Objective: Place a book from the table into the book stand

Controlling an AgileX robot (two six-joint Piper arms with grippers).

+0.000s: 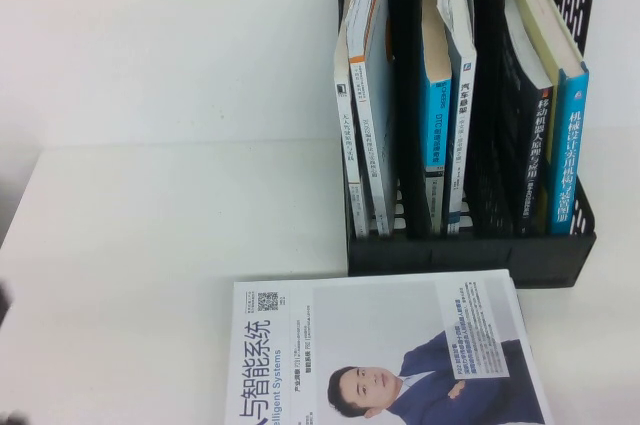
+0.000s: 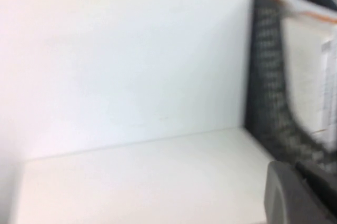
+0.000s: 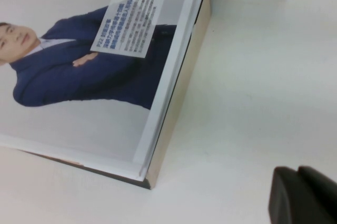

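White table (image 1: 150, 265); black book stand (image 1: 460, 255) with perforated mesh sides; white-covered book (image 1: 380, 355) (navy-suited man pictured); blue-spined books (image 1: 565, 145) lettered in white; dark grey left gripper (image 2: 295, 195).

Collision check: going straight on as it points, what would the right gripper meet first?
The right gripper probably meets bare table, beside the white-covered book; depth unclear. The left gripper hangs near the book stand.

A black mesh-sided book stand (image 1: 560, 245) sits at the white table's (image 1: 130, 265) far right edge. A dark navy book (image 1: 524, 140) stands upright in its right-hand slot, spine outward.
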